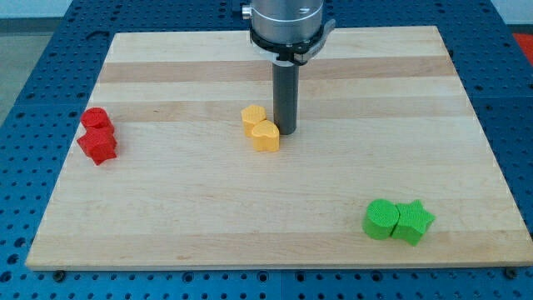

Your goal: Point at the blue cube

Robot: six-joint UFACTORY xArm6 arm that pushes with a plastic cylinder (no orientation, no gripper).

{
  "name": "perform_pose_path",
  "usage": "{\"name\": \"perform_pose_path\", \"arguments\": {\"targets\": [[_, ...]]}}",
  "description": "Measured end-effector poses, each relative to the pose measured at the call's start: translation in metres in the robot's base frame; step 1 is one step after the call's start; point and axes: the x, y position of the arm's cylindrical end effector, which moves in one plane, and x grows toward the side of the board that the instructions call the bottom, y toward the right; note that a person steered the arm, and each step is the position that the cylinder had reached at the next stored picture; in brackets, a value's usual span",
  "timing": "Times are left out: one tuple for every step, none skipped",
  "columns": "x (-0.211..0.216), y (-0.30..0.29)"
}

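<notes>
- No blue cube is visible anywhere on the wooden board (250,217); its location cannot be told.
- My arm's upper part is cut off at the view's top.
- My tip (286,132) rests on the board, touching the right side of the yellow heart (266,135); it holds nothing.
- Yellow block (253,116) sits just behind the heart; shape unclear.
- Red cylinder (95,119) touches red star (98,145), view's left.
- Green cylinder (381,220) touches green star (413,222), bottom right.

One camera — raised, looking obliquely down at the whole board (275,208).
</notes>
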Motion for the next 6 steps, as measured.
{"name": "perform_pose_path", "arguments": {"targets": [[0.0,0.0],[-0.001,0.0],[-0.001,0.006],[-0.009,0.017],[-0.015,0.017],[-0.027,0.004]]}}
